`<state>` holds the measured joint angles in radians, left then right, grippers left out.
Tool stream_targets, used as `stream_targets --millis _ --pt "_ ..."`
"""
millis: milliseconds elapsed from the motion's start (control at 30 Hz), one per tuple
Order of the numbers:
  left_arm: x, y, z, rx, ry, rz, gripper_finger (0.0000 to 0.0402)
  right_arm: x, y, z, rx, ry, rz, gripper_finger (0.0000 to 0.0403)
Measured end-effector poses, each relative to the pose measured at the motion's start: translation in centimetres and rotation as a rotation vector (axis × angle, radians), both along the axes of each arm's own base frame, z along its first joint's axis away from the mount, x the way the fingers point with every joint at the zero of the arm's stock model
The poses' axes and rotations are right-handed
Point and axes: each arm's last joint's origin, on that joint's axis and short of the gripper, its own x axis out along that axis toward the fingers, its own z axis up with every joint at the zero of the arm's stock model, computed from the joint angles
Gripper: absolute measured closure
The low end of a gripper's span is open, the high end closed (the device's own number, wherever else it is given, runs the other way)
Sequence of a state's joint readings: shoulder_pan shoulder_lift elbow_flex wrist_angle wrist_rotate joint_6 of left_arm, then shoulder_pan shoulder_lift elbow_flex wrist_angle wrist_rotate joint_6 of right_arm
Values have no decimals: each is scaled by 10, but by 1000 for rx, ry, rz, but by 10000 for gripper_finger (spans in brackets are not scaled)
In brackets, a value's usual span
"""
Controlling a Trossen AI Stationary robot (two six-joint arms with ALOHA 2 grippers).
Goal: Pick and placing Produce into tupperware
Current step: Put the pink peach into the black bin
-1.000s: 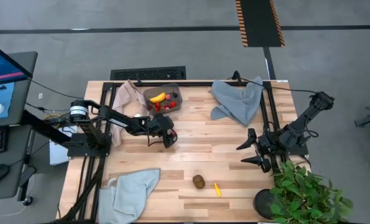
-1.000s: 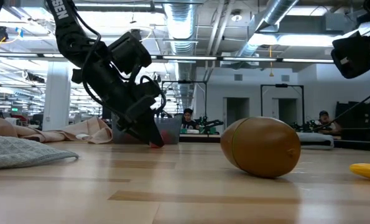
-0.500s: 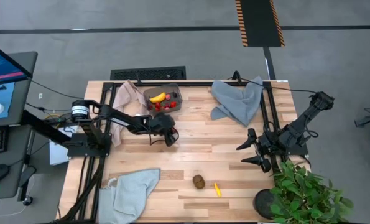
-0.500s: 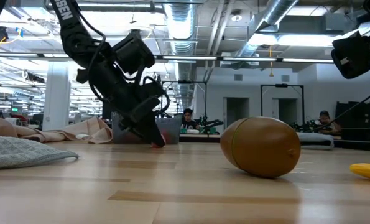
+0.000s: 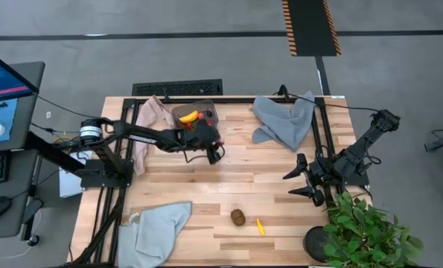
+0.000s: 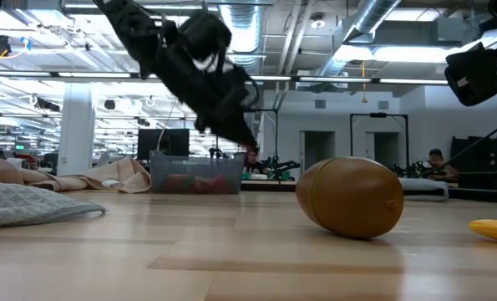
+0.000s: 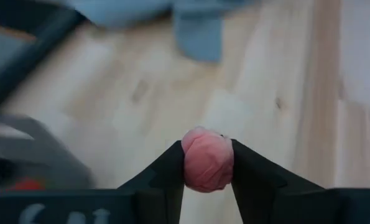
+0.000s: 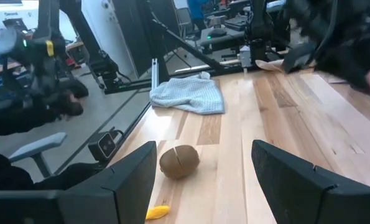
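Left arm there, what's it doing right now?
The left gripper is pinching a pink berry and holds it raised above the table, beside the tub that already holds a banana and red fruit. The right gripper waits open near the plant. A kiwi and a small yellow piece lie on the table.

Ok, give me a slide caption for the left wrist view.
Left gripper pinching a pinkish berry between its dark fingers, above the wooden table.
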<state>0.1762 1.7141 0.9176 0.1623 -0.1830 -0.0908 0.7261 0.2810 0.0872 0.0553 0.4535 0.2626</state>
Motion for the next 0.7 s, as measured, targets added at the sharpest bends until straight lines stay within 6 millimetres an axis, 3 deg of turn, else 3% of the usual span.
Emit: stream_targets --millis 200,333,433,700 --pt "-22 19 54 104 -127 89 324 0 0 0 -1 2 0 117" --pt "-41 35 76 122 -153 167 314 0 0 0 -2 3 0 117" --pt "-51 45 75 111 -101 210 304 0 0 0 -2 3 0 117" --pt "-72 67 46 11 31 381 307 0 0 0 -1 3 -1 117"
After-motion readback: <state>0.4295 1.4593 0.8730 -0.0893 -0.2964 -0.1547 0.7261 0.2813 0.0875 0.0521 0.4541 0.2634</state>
